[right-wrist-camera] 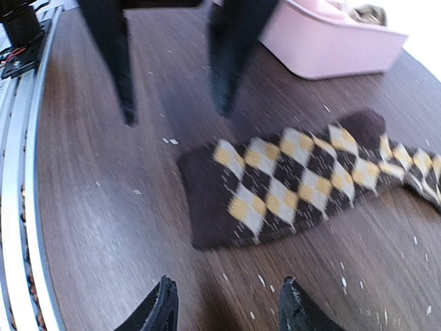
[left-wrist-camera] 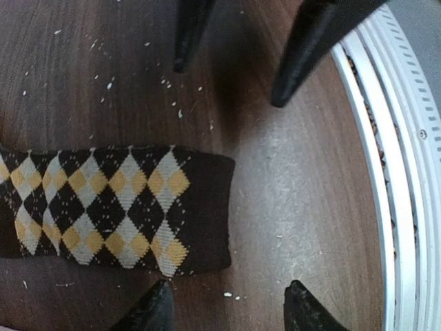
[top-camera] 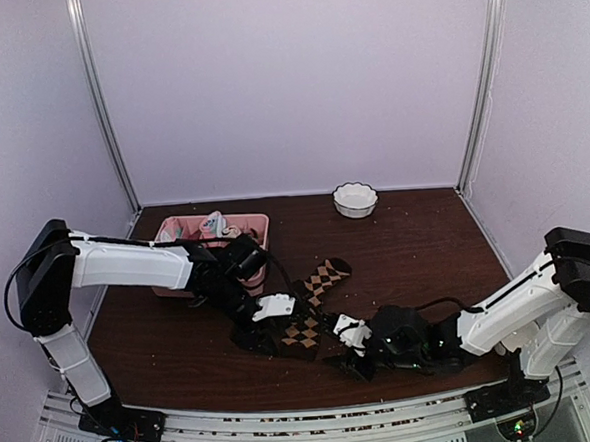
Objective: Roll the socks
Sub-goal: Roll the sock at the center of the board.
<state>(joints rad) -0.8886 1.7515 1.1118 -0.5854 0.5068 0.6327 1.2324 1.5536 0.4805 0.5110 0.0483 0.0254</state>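
Big dark worktop [top-camera: 427, 243], and on it the brown argyle sock [left-wrist-camera: 117, 207] lies flat, mid-frame in both wrist views. We see the left fingers [left-wrist-camera: 155, 314] and right fingers [right-wrist-camera: 164, 310] spread apart, holding nothing, cuff just above their tips.

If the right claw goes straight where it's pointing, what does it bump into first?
Probably the argyle sock: its brown cuff end lies just ahead of the right claw, in line with the gap between its tips. Depth is hard to judge.
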